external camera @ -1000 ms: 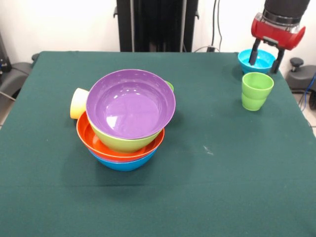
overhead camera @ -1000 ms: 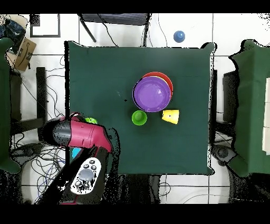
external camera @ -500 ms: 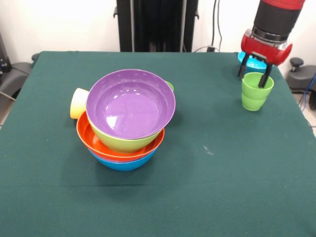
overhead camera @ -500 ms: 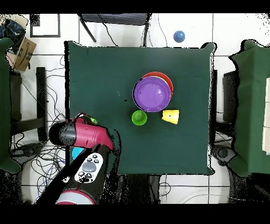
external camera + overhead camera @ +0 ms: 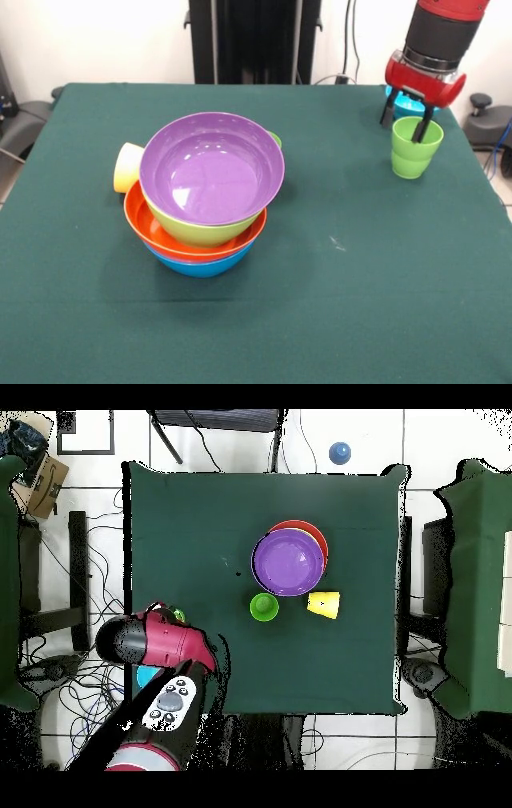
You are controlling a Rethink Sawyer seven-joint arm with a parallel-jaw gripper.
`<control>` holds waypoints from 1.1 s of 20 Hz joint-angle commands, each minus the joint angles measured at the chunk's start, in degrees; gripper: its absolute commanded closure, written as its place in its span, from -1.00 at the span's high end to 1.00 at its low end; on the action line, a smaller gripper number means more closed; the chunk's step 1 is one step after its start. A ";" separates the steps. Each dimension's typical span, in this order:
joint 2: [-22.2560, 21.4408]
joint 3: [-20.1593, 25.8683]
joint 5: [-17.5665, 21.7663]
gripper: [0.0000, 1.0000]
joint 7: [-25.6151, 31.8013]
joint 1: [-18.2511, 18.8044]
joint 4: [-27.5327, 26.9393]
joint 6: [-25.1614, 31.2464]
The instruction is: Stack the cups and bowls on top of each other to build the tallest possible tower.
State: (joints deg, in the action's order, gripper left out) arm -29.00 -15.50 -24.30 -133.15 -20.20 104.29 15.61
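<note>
The tower (image 5: pixel 210 188) stands left of centre: a purple bowl (image 5: pixel 212 164) nested in lime green, orange and blue bowls, also seen from above as the tower (image 5: pixel 289 561). A yellow cup (image 5: pixel 128 166) lies on its side against the pile. A green cup (image 5: pixel 264 606) stands behind the pile, and only its rim (image 5: pixel 275 138) peeks out in the front view. At the right, my gripper (image 5: pixel 402 122) is open over a light green cup (image 5: pixel 416 148), with one finger inside the rim and one outside. The turquoise bowl (image 5: pixel 408 104) sits behind, mostly hidden.
From above, the red wrist (image 5: pixel 165 639) covers most of the light green cup (image 5: pixel 177 615) and part of the turquoise bowl (image 5: pixel 147 675) near the table corner. A small dark blue round thing (image 5: pixel 340 452) lies on the floor beyond the table.
My gripper has come down over the light green cup, and one finger now dips inside its rim. The cups and bowls have not moved.
</note>
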 commanded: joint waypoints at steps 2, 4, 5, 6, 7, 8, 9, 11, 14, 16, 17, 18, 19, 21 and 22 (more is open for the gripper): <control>-2.01 2.88 -2.45 1.00 -12.91 -1.85 4.95 2.63; -2.38 2.49 -2.52 1.00 -12.85 -2.19 5.42 2.95; -2.47 2.47 -2.59 1.00 -12.78 -2.27 5.71 2.78; -2.54 2.72 -2.69 1.00 -12.69 -2.27 6.10 2.38; -2.57 3.06 -2.83 1.00 -12.59 -2.22 6.54 1.82; -2.55 3.33 -3.04 1.00 -12.68 -2.37 6.95 1.30; -2.70 3.64 -3.18 1.00 -12.64 -2.39 7.45 0.83; -2.82 4.35 -3.32 1.00 -12.47 -2.28 8.43 -0.35; -2.81 5.63 -3.18 1.00 -11.84 -1.48 9.96 -2.54; -2.36 6.20 -2.96 1.00 -11.52 -0.95 10.62 -3.81; -2.06 6.70 -2.92 1.00 -11.47 -0.58 11.02 -4.70; -1.70 6.90 -2.88 1.00 -11.59 -0.54 11.26 -5.40; -1.44 7.02 -2.92 1.00 -11.82 -0.63 11.55 -6.06; -1.47 6.61 -3.26 1.00 -12.44 -1.54 12.09 -5.90; -1.29 5.06 -3.32 1.00 -12.96 -3.06 11.82 -5.31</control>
State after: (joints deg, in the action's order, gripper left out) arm -32.63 -16.46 -25.54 -133.15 -22.78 111.93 13.89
